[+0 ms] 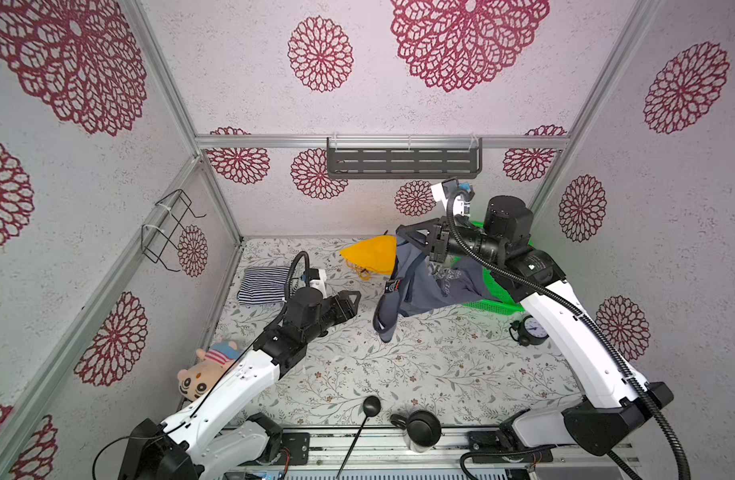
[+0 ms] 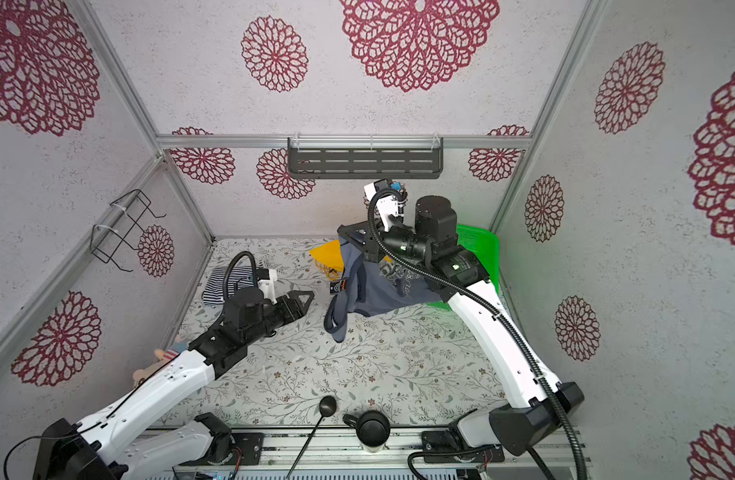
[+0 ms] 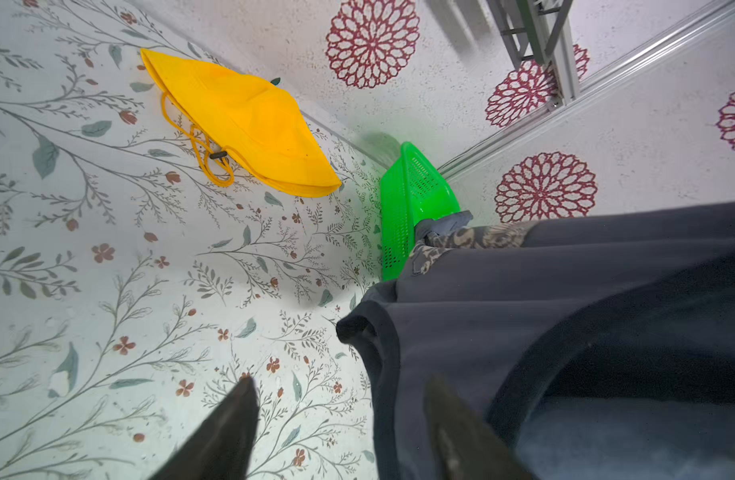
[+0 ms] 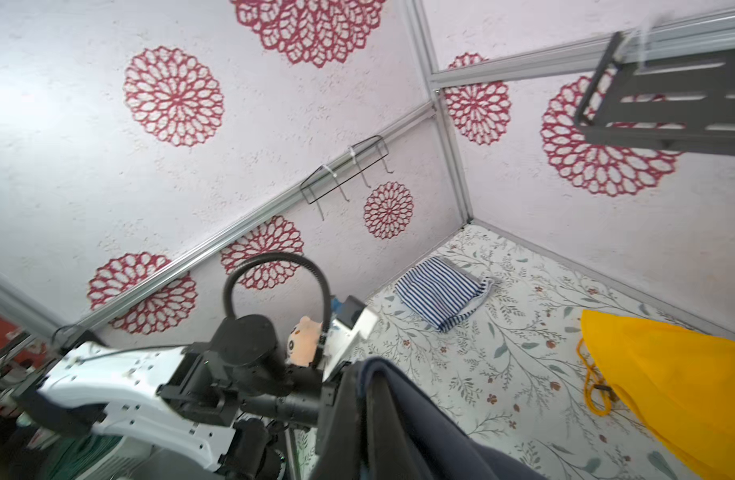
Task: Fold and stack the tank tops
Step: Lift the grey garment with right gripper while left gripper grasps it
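Top views: slate tank top [image 1: 436, 293] hung over the counter [image 1: 399, 374].
My right gripper [image 1: 401, 232], clamped on its top edge, let it drape straight; my left gripper [image 1: 354, 296], jaws apart, hovered beside a dangling strap, likely to catch it.

Crumpled and aloft, slate blue-grey tank top [image 1: 424, 291]; folded at far left, navy-and-white striped tank top [image 1: 262, 286]

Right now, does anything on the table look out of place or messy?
The slate blue-grey tank top hangs crumpled from the right gripper, partly draped over the green basket, one strap trailing onto the table.
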